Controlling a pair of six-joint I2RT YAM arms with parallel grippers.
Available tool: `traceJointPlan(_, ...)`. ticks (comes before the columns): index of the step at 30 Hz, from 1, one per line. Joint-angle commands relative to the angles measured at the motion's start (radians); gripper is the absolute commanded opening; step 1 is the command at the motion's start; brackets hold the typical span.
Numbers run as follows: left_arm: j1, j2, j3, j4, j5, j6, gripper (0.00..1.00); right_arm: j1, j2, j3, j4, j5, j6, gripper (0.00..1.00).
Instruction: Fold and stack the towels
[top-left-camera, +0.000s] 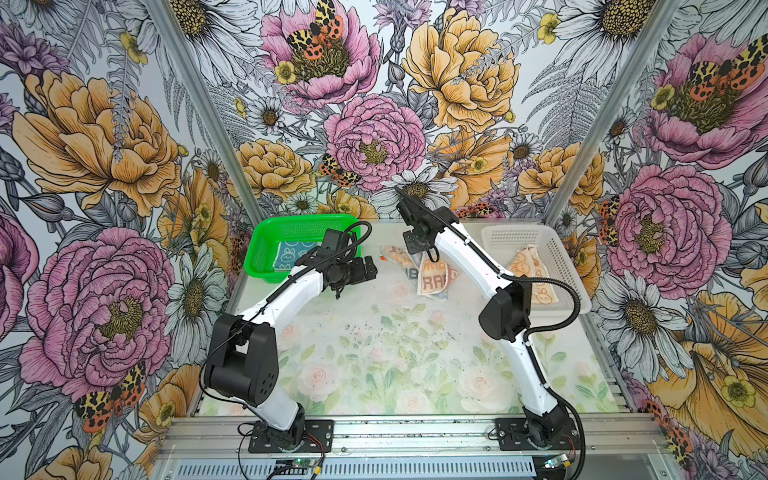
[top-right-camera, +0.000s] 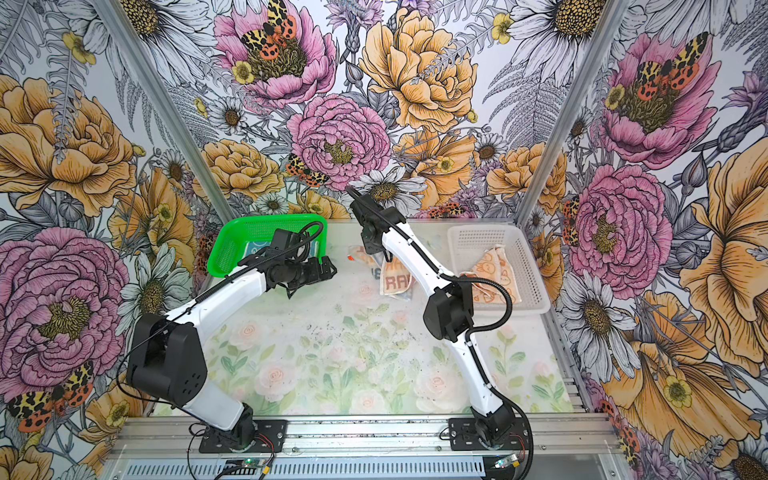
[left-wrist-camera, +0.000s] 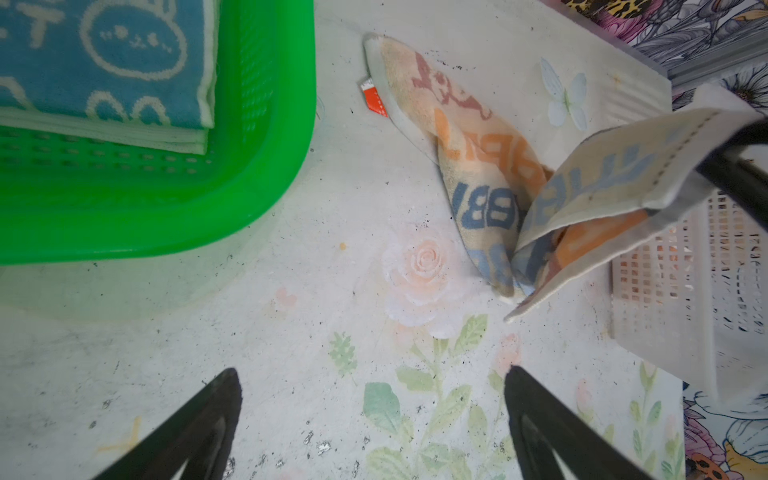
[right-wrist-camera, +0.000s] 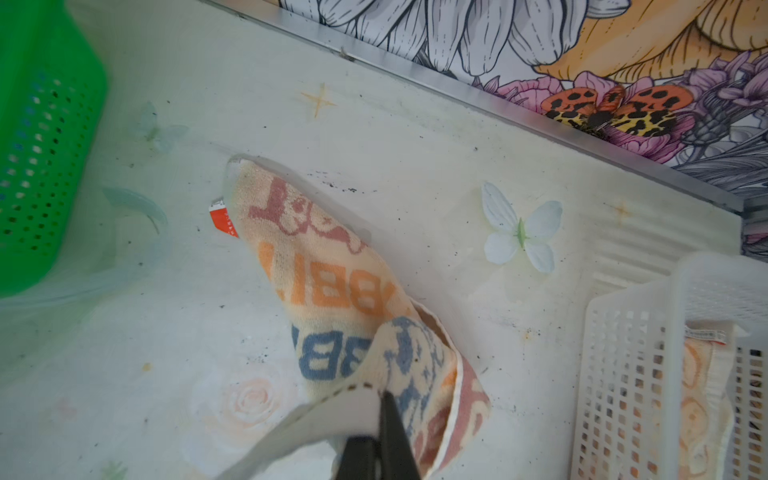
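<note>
The cream towel (top-left-camera: 434, 275) with coloured RABBIT lettering lies crumpled on the table between the two baskets. My right gripper (right-wrist-camera: 388, 401) is shut on one hemmed corner of it and holds that corner lifted, so the cloth hangs half folded over itself (left-wrist-camera: 590, 178). The blue towel (top-left-camera: 293, 254) with white bunnies lies folded inside the green basket (top-left-camera: 258, 249). The orange towel (top-left-camera: 532, 268) lies loose in the white basket (top-left-camera: 555, 245). My left gripper (left-wrist-camera: 372, 374) hovers open over bare table beside the green basket, left of the cream towel, with nothing between its fingers.
A small red tag (left-wrist-camera: 374, 97) sticks out at the cream towel's far corner. The back wall's metal rail (right-wrist-camera: 498, 99) runs close behind the towel. The flower-print table surface (top-left-camera: 374, 353) stretches toward the arm bases.
</note>
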Motion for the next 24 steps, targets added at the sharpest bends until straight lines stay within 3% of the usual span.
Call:
traceJointPlan(1, 0.013, -0.027, 0.008, 0.009, 0.024, 0.015, 0.99, 0.068, -0.098, -0.055, -0.058, -0.094, 0.045, 0.00)
traceJointPlan(6, 0.052, -0.039, -0.010, -0.002, 0.032, -0.006, 0.99, 0.146, -0.196, -0.376, 0.042, -0.207, 0.105, 0.00)
traceJointPlan(11, 0.091, -0.075, -0.053, 0.000, 0.043, -0.014, 0.99, 0.143, -0.278, -0.680, 0.205, -0.304, 0.153, 0.41)
traceJointPlan(14, 0.099, -0.095, -0.069, -0.001, 0.045, -0.017, 0.99, 0.139, -0.313, -0.747, 0.233, -0.334, 0.152, 0.57)
traceJointPlan(19, 0.097, -0.115, -0.082, 0.000, 0.050, -0.026, 0.99, 0.126, -0.406, -0.857, 0.288, -0.355, 0.159, 0.65)
traceJointPlan(24, 0.047, -0.110, -0.090, 0.005, 0.059, -0.044, 0.99, 0.098, -0.448, -0.948, 0.326, -0.354, 0.176, 0.66)
